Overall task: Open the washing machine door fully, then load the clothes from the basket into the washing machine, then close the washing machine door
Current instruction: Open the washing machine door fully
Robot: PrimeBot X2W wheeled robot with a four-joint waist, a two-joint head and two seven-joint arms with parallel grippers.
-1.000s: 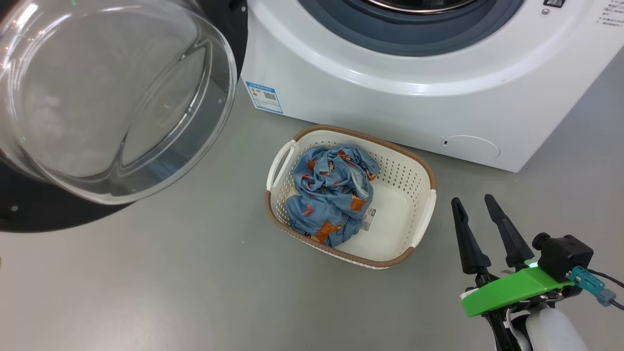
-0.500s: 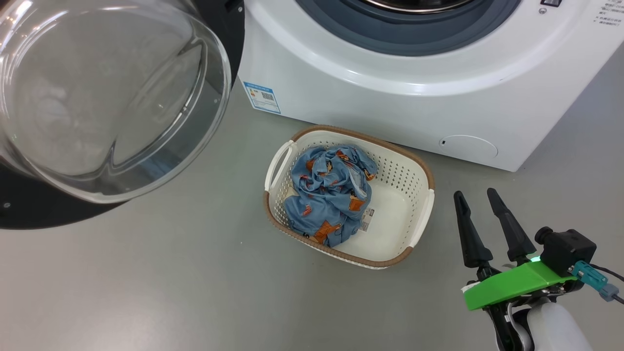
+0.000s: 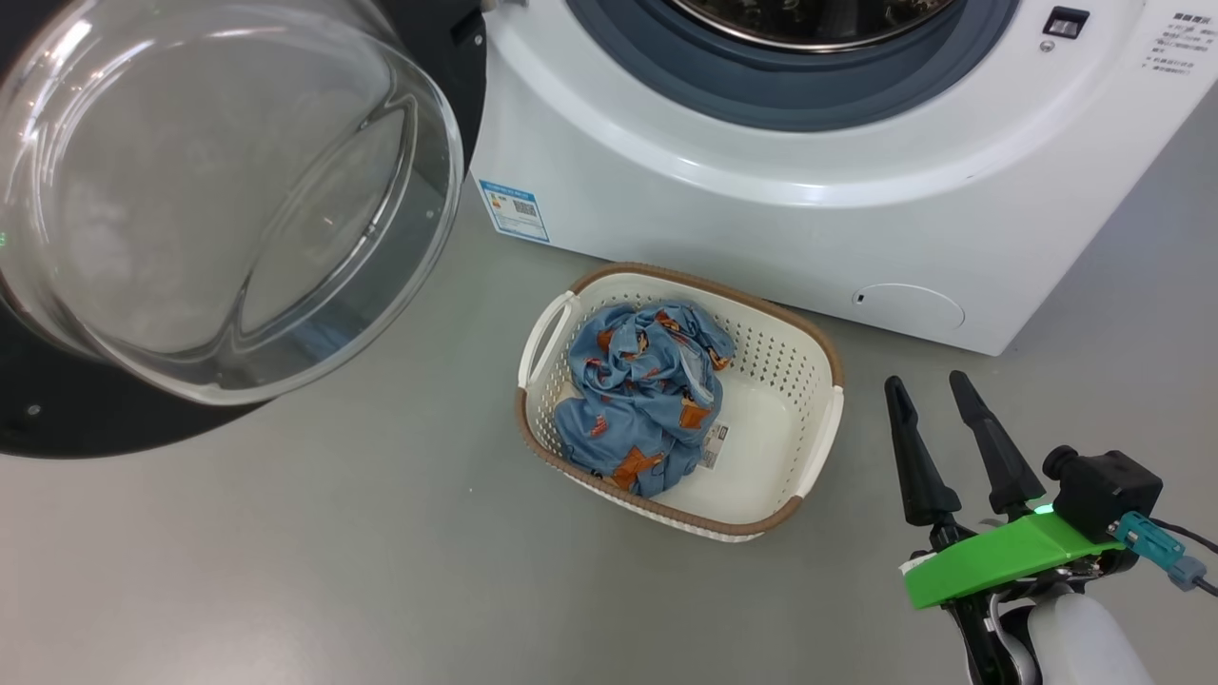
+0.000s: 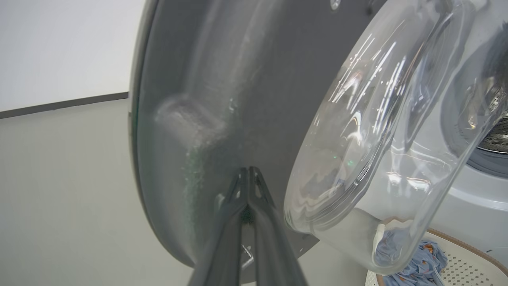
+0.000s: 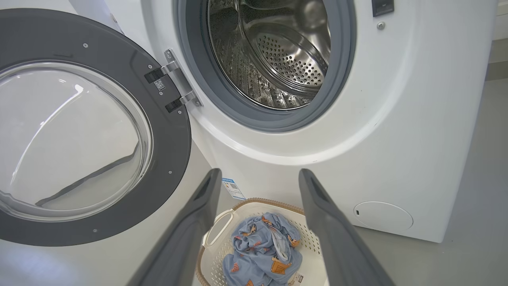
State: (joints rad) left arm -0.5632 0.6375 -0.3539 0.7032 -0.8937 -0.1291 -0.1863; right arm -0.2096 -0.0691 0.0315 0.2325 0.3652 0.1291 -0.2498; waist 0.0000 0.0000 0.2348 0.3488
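Light blue crumpled garment with orange cartoon figures lies bunched in the left half of the small cream-white perforated plastic basket with brown rim, which sits on the grey floor just in front of the big white front-loader washing machine. A cream cloth is barely visible under it.

Garment looks soft, light and limp, so it will likely drape and trail. Best hold is a pinch on the raised folds at the top of the mound. The basket looks light too and could lift or slide along.

The large round black door with clear glass bowl hangs swung wide, and the steel drum is exposed and empty.

Right pincer sits beside the basket's right end, apart from it, its 2 fingers spread and holding nothing, pointing toward the machine. Left pincer has its fingertips pressed together at the door's dark inner face, beside the bowl. Contact with the door is unclear.
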